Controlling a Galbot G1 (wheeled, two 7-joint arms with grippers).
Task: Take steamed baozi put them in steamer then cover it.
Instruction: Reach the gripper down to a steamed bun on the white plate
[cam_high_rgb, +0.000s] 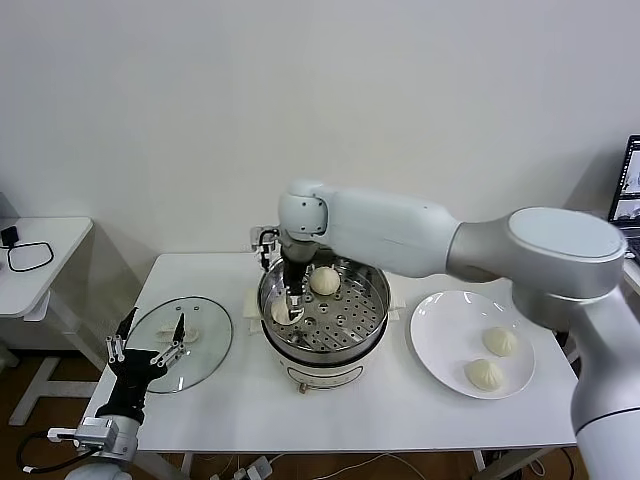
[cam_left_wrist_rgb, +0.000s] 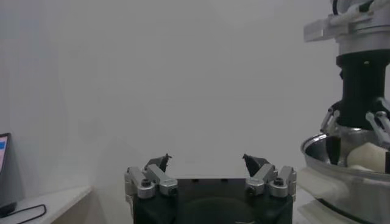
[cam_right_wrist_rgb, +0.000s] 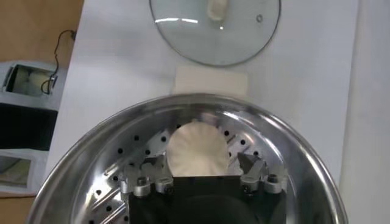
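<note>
The right claw (cam_right_wrist_rgb: 204, 172) stands spread over a soft, light, cream-white round bun (cam_right_wrist_rgb: 196, 148) resting on the shiny steel steamer (cam_high_rgb: 372, 300) tray, best cradled gently at its sides.

1. Your right arm (cam_high_rgb: 480, 245) has glossy white shells and a rounded silver-grey joint housing.
2. Its wrist ends in a black cylinder under a grey metal collar, carrying the right gripper (cam_right_wrist_rgb: 204, 176).
3. Your left gripper (cam_left_wrist_rgb: 210, 173) has a black block body, silver linkages fixed with dark screws, and black-tipped fingers (cam_left_wrist_rgb: 159, 163).
4. A grey bracket sits behind your left wrist.
</note>
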